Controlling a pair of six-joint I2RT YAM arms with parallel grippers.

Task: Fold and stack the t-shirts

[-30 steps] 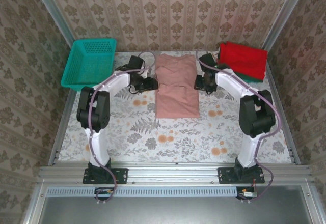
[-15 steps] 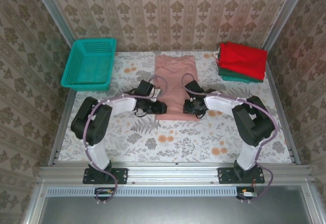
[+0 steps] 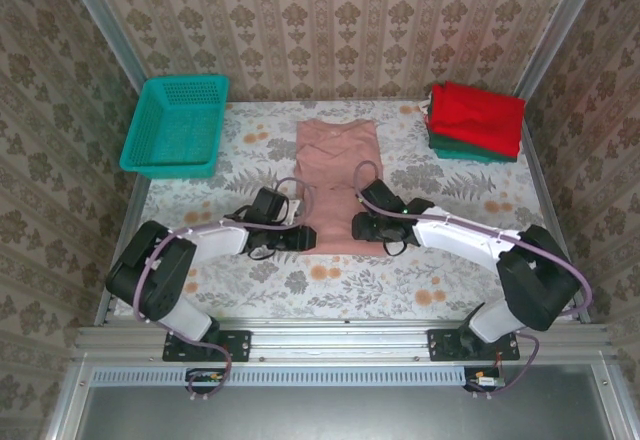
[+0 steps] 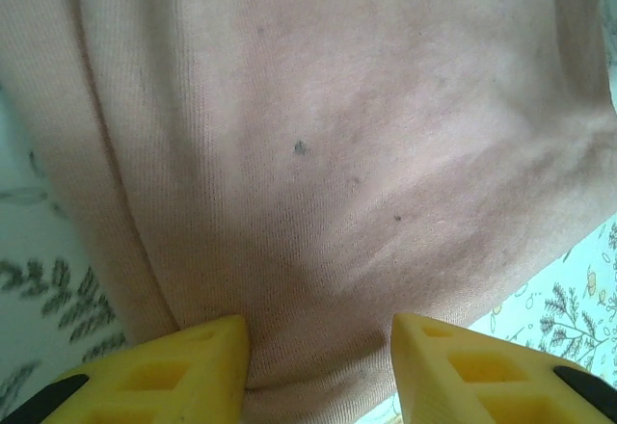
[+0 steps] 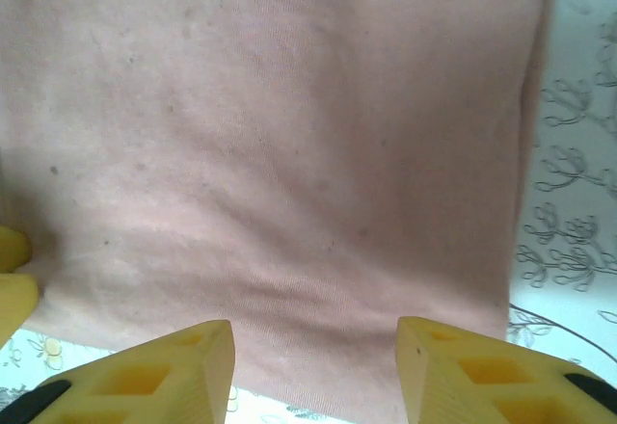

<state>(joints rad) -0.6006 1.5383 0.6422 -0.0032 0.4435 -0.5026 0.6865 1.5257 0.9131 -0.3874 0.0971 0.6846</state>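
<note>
Floral table (image 3: 330,280) holds the pink t-shirt (image 3: 337,160), left pincer (image 4: 318,322) and right pincer (image 5: 315,324) spread over its hem.

Both arms reach low and forward from their bases, elbows swung outward and forearms angled inward toward each other. The left claw (image 3: 304,237) and right claw (image 3: 360,226) point at one another, close together, each with its yellow fingers (image 4: 193,366) spread apart.
</note>
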